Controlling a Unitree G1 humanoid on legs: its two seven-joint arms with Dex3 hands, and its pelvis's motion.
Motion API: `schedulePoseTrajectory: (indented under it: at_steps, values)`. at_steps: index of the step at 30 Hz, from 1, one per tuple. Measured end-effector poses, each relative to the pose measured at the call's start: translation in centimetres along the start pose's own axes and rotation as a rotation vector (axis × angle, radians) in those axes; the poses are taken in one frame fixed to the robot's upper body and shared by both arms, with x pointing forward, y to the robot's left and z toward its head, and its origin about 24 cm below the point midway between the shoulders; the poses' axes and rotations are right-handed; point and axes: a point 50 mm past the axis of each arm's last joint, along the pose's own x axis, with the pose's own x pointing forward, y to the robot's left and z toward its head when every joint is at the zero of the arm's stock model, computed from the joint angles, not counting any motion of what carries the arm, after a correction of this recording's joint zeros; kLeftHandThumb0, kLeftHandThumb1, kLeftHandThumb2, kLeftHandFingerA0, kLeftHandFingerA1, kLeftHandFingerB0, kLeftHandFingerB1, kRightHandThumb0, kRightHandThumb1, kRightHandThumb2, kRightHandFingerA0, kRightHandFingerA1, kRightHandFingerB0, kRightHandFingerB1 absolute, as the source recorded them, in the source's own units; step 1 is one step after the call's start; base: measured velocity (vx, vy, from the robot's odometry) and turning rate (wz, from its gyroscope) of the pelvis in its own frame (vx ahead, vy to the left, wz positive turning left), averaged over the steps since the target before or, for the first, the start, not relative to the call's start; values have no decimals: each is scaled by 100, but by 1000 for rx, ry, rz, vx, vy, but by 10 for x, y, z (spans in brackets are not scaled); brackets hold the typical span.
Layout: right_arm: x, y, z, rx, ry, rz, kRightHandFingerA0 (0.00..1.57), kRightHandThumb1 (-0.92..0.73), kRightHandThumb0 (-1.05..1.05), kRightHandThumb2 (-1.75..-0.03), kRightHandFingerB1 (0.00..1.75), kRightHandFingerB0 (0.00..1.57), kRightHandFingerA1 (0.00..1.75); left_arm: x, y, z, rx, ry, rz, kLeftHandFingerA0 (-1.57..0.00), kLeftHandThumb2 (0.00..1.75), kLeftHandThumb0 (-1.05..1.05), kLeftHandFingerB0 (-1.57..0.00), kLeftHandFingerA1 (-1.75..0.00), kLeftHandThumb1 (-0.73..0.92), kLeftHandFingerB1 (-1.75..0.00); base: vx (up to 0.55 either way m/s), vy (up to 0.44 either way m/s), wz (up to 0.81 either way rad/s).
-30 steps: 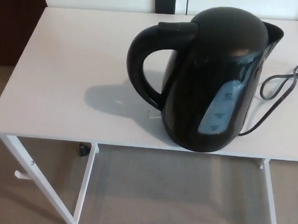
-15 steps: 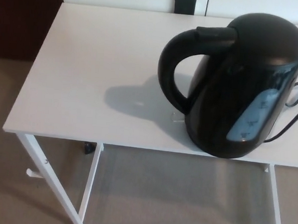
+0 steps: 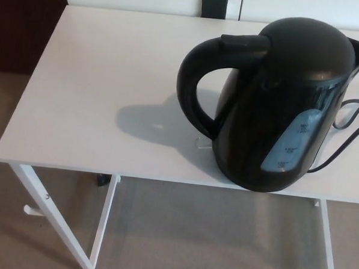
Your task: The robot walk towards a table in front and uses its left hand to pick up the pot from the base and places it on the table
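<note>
The black pot [image 3: 277,115] stands upright on the white surface [image 3: 98,76], close to its front edge and toward the right-hand end. Its looped handle [image 3: 191,87] faces the open left half of the surface, and its shadow falls there. A pale blue level window [image 3: 290,143] runs down the side toward me. I cannot make out a base under it. A dark cord [image 3: 348,134] curls behind it by the right edge. Neither robot hand shows, so the state of the fingers cannot be told. White legs [image 3: 49,215] stand on beige floor [image 3: 210,238].
</note>
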Motion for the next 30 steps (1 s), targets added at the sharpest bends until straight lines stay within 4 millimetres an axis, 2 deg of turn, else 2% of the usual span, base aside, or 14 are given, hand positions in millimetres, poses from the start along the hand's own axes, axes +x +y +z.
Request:
schedulePoseTrajectory:
  at_steps: [4, 5, 6, 7, 8, 9, 15, 16, 21, 22, 27, 28, 29, 30]
  values:
    - [0, 0, 0, -1, 1, 2, 36, -69, -95, -79, 46, 34, 60, -3, 9, 4, -101, -51, 82, -52, 55, -41, -36, -36, 50, -32, 0, 0, 0]
    - [0, 0, 0, -1, 1, 3, 38, -82, -88, -65, 41, 40, 56, -3, 11, 4, -116, -58, 97, -48, 68, -45, -33, -46, 44, -40, 0, 0, 0]
    - [0, 0, 0, -1, 0, 4, 38, -82, -88, -65, 41, 40, 56, -4, 14, 6, -135, -69, 115, -48, 68, -45, -33, -46, 44, -40, 0, 0, 0]
    - [0, 1, 0, -3, 1, 6, 40, -82, -89, -65, 40, 40, 54, -5, 21, 9, -171, -97, 159, -47, 55, -37, -38, -35, 48, -33, 0, 0, 0]
    - [0, 1, 0, -4, 0, 7, 40, -82, -89, -65, 40, 40, 54, -6, 28, 14, -191, -124, 194, -47, 55, -37, -38, -35, 48, -33, 0, 0, 0]
    - [0, 1, 0, -6, 0, 9, 40, -82, -90, -65, 40, 39, 55, -8, 36, 21, -210, -170, 236, -44, 65, -49, -35, -42, 41, -39, 0, 0, 0]
    - [2, 3, 4, -8, -10, 14, 39, -83, -89, -65, 42, 39, 58, -15, 55, 67, -193, -397, 304, -34, 63, -41, -30, -40, 41, -38, 0, 0, 0]
    - [3, 4, 5, -7, -14, 16, 40, -81, -88, -65, 45, 41, 61, -17, 56, 78, -185, -448, 308, -30, 55, -37, -28, -35, 49, -32, 0, 0, 0]
    - [5, 5, 9, -6, -23, 19, 42, -81, -88, -65, 45, 41, 62, -27, 58, 122, -140, -645, 299, -26, 64, -45, -23, -41, 41, -37, 0, 0, 0]
    - [5, 5, 9, -5, -25, 20, 42, -82, -89, -65, 44, 40, 60, -29, 58, 130, -131, -678, 296, -28, 54, -47, -25, -34, 45, -30, 0, 0, 0]
    - [6, 7, 10, -5, -28, 23, 41, -81, -87, -65, 43, 42, 59, -43, 51, 179, -91, -879, 254, -29, 54, -53, -27, -34, 41, -30, 0, 0, 0]
    - [6, 7, 10, -5, -29, 23, 41, -82, -89, -65, 45, 41, 60, -45, 50, 186, -86, -905, 246, -11, 82, -26, -10, -52, 21, -50, 0, 0, 0]
    - [6, 7, 11, -6, -30, 24, 37, -65, -88, -106, 53, 32, 63, -48, 47, 198, -76, -949, 231, -7, 83, -27, -6, -50, 23, -49, 0, 0, 0]
    - [6, 7, 11, -6, -31, 24, 37, -65, -88, -106, 53, 32, 63, -51, 44, 211, -66, -994, 213, -7, 83, -27, -6, -50, 23, -49, 0, 0, 0]
